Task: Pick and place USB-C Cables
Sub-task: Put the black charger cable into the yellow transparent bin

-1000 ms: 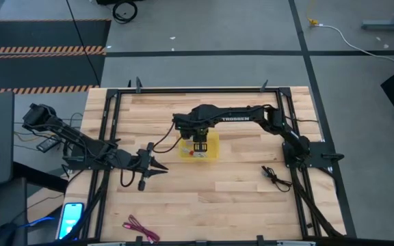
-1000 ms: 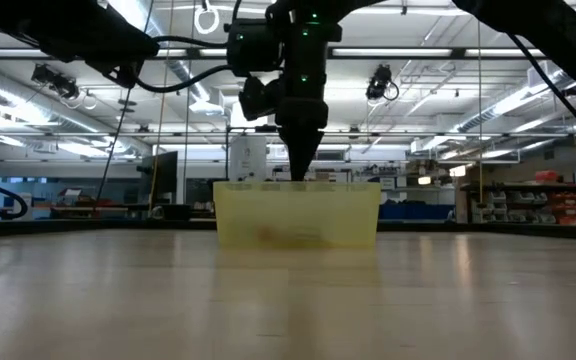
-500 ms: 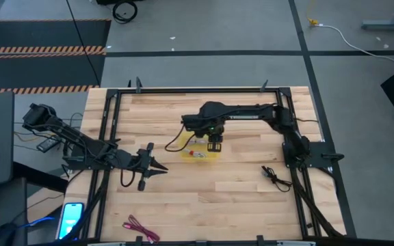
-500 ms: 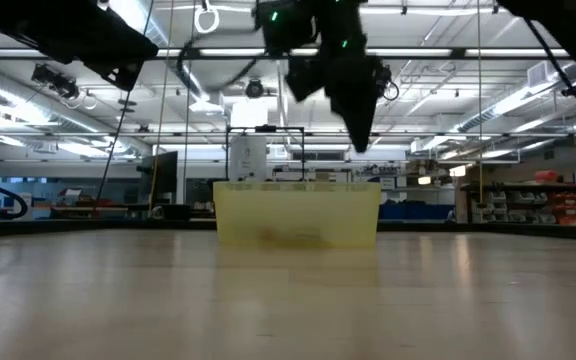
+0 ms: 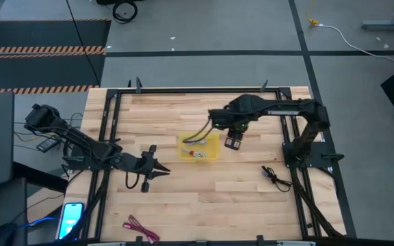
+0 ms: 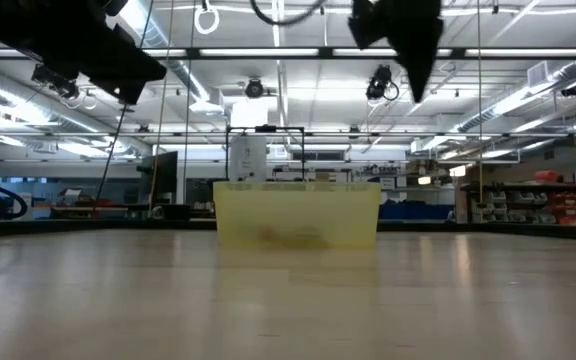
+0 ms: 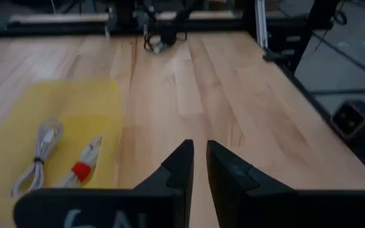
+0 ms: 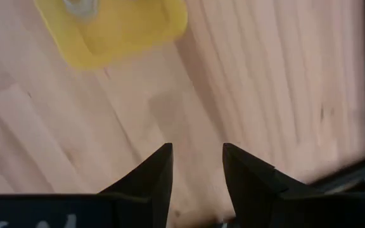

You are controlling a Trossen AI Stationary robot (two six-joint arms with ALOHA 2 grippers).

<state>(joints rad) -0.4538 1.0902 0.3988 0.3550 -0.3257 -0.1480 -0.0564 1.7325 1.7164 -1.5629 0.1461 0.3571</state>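
A yellow tray (image 5: 214, 154) sits mid-table and holds two cable bundles, a pale grey one (image 7: 38, 155) and a white one with a red tie (image 7: 84, 161). The black cable (image 5: 272, 176) lies near the table's right edge, also seen as the black cable (image 7: 159, 42) in the left wrist view. The magenta-red cable (image 5: 140, 229) lies at the near edge. My right gripper (image 5: 233, 142) hangs open and empty above bare wood just right of the tray (image 8: 119, 28). My left gripper (image 5: 159, 171) waits left of the tray, its fingers nearly together around nothing (image 7: 199, 152).
Black frame rails (image 5: 197, 89) run along the table's edges, and the right arm's base (image 5: 306, 154) stands beside the black cable. The right arm's own dark cord (image 5: 198, 134) droops over the tray's far side. Bare wood lies between the tray and the near edge.
My right gripper has risen from just above the tray and swung toward the table's right edge. It now hangs high beside the tray instead of over it. The cables in the tray have stayed where they were.
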